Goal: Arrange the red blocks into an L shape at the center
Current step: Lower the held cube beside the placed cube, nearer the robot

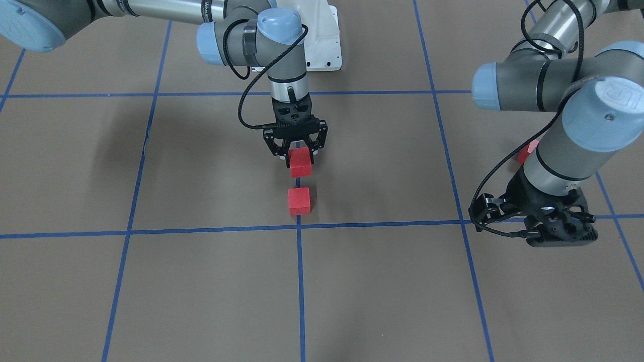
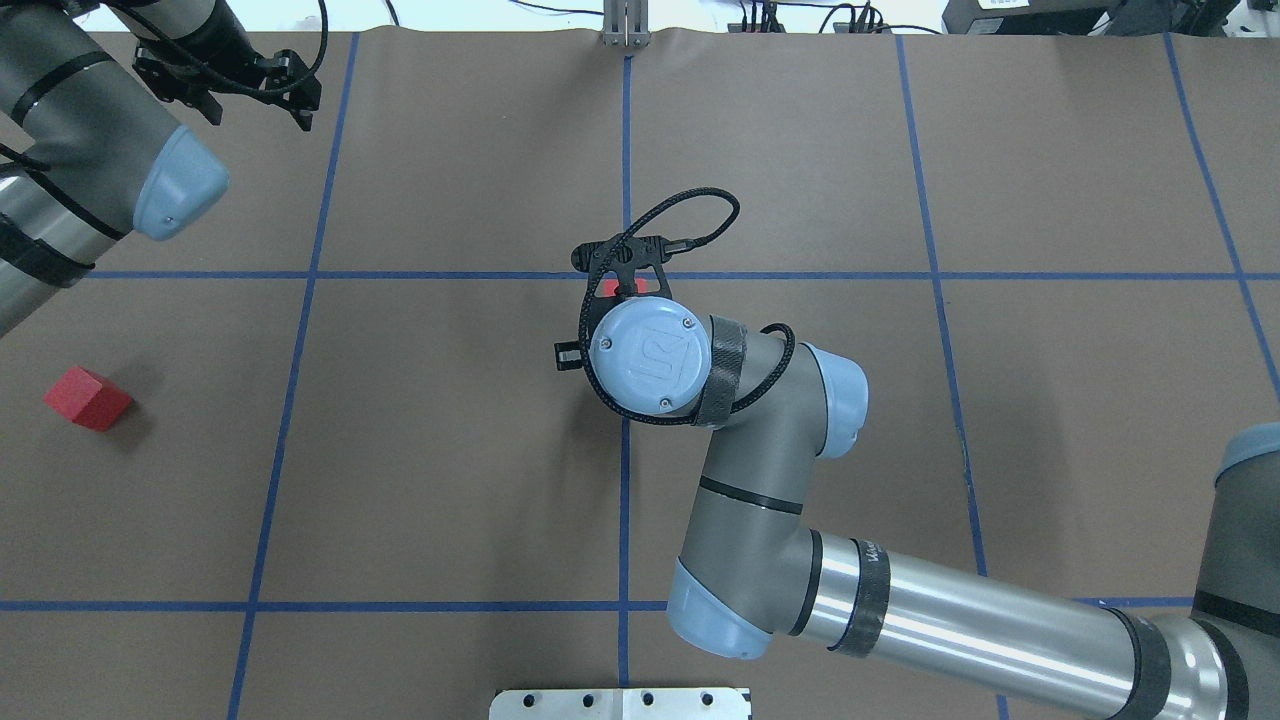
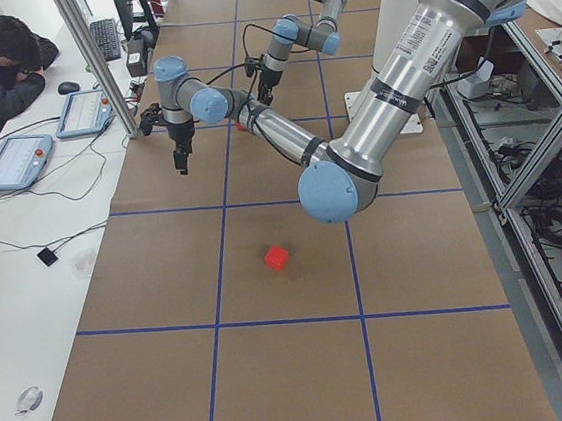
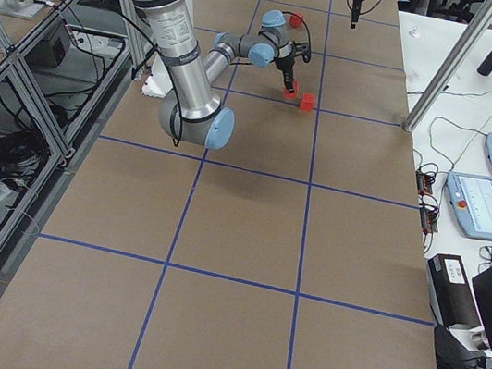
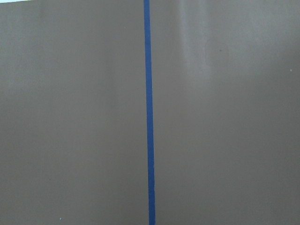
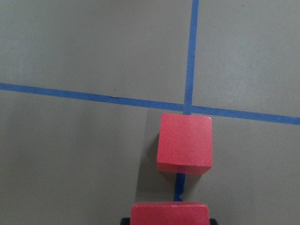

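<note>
My right gripper [image 1: 297, 153] is shut on a red block [image 1: 300, 163], holding it in the air well above the surface over a blue line. A second red block [image 1: 299, 200] lies right in front of it, apart, just short of the center crossing [image 1: 299, 226]. The right wrist view shows this block [image 6: 185, 143] below the crossing [image 6: 187, 107], with the held block [image 6: 168, 212] at the bottom edge. The third red block [image 2: 88, 398] lies far out on the left side; in the front view the left arm partly hides it [image 1: 526, 151]. My left gripper [image 1: 558, 240] hangs open and empty, away from all blocks.
The right arm's wrist [image 2: 648, 352] covers most of the two center blocks from overhead. The left arm's elbow [image 2: 150, 180] hangs over the left squares. A white base plate [image 1: 322, 45] sits at the robot's edge. Operators' desks with tablets [image 3: 15, 163] lie beyond the table.
</note>
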